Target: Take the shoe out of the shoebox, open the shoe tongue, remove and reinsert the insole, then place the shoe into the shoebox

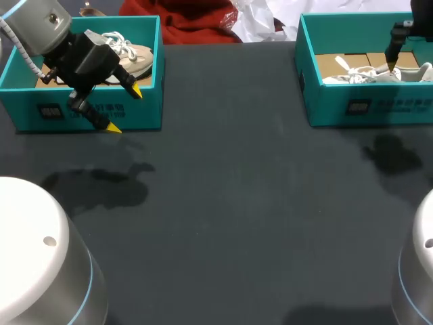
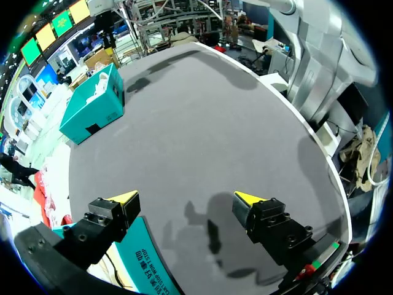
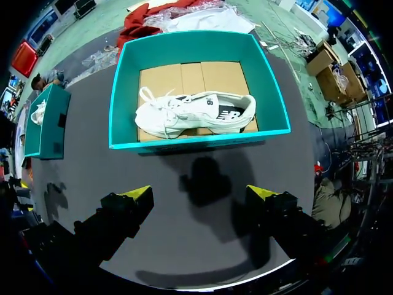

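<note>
White shoe (image 3: 193, 114): on cardboard in right box (image 3: 199, 140); likely light, soft upper, firmer sole; best held at heel or collar, laces loose
Beige shoe (image 1: 132, 54): in left box (image 1: 27, 101)
Right end effector (image 3: 199, 193): wide open, empty, before its box
Left end effector (image 2: 185, 198): wide open, empty, at its box's front
Worktop (image 1: 237, 189): dark, matte, probably grippy; boxes well apart

White lace-up sneaker (image 3: 193, 114) sits upright in the open teal cardboard shoebox (image 3: 199, 141), ahead of the wide-open right gripper (image 3: 199, 195) over the dark counter (image 3: 178, 239).
</note>
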